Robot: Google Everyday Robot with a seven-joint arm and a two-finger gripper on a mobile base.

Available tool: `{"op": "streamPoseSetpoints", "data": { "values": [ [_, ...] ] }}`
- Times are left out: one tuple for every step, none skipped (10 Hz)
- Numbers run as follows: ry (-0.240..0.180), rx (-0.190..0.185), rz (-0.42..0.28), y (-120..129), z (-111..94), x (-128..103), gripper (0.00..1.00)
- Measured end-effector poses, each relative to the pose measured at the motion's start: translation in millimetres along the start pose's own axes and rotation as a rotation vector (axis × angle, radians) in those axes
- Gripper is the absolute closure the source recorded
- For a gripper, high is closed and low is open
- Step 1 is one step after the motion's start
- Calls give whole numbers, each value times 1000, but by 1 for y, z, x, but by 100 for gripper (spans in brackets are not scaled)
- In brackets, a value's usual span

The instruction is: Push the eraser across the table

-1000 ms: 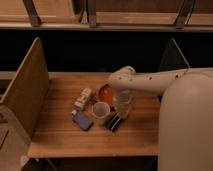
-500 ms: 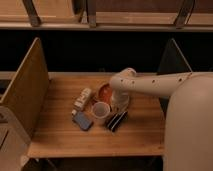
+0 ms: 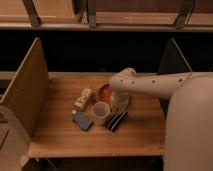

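Lowered slightly since before, the claw (image 3: 120, 104) (state cannot be told) is held beside the eraser (image 3: 116, 121), whose push across the bench (image 3: 55, 135) is judged barely begun.

We see our gripper (image 3: 120, 104) low over the table (image 3: 57, 135), just right of the cup (image 3: 101, 110). The eraser (image 3: 116, 121) lies at the cup's right, the blue-grey object (image 3: 83, 120) at its left, and the beige block (image 3: 84, 98) behind-left.

Pale cup (image 3: 101, 110), flat blue-grey object (image 3: 83, 120) just beside it, beige blocks (image 3: 84, 98), orange-red bowl (image 3: 105, 92)
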Motion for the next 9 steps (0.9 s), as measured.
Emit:
{"op": "streamPoseSetpoints", "data": {
  "values": [
    [-7,0,1,1,-1,-2,100],
    [1,-19,19,1,6,-3,100],
    [16,-51,50,-1,16,-3,100],
    [28,-72,69,-3,23,-3,100],
    [38,-102,87,-6,31,-2,100],
    [47,-123,100,-10,37,-2,100],
    [54,-145,108,-16,43,-2,100],
    [57,-154,99,-15,46,-2,100],
    [63,-164,84,-14,50,-1,100]
  ]
}}
